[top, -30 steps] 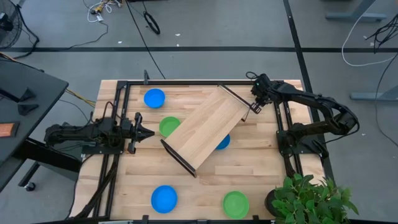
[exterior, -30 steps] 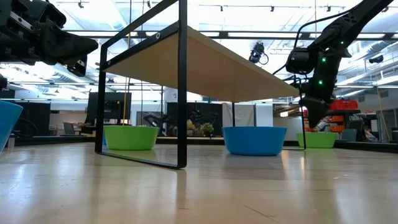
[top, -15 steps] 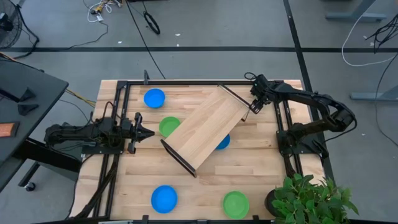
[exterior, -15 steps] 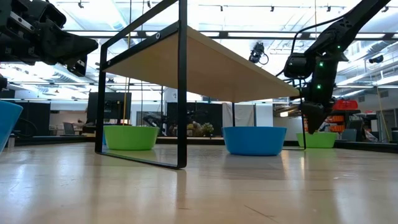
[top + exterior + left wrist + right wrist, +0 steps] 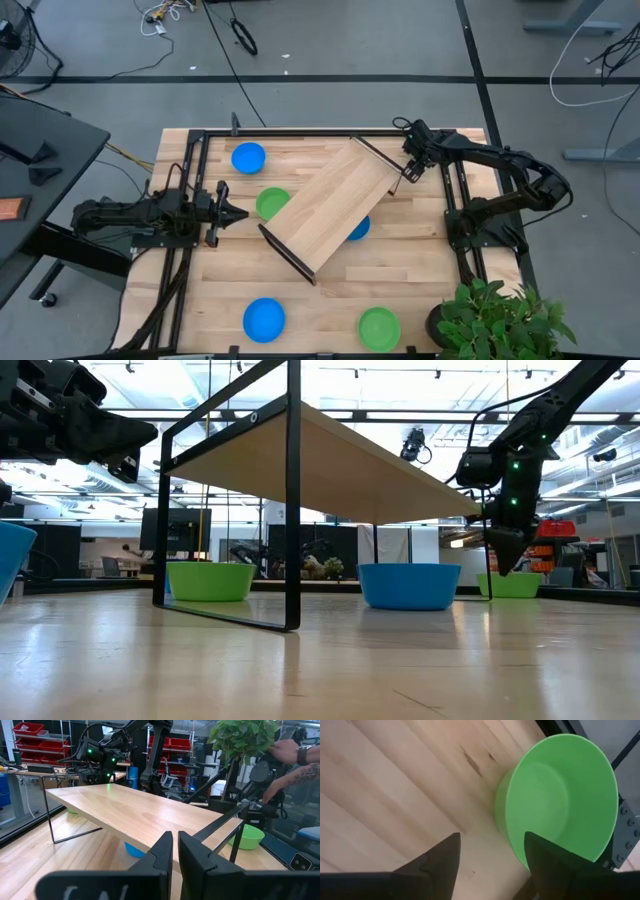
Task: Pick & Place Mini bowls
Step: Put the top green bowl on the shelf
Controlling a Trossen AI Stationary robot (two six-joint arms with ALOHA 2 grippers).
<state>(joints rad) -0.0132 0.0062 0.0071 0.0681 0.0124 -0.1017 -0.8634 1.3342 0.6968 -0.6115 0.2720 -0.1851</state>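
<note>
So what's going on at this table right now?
The right gripper, jaws open, hangs over a green mini bowl by the far right end of the raised wooden tray. It holds nothing. The left gripper waits with its jaws shut at the table's left side. Other mini bowls are scattered around: a blue one far left, a green and a blue partly under the tray, a blue and a green near the front.

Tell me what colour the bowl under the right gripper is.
Bright green bowl; the right wrist view shows it best.
</note>
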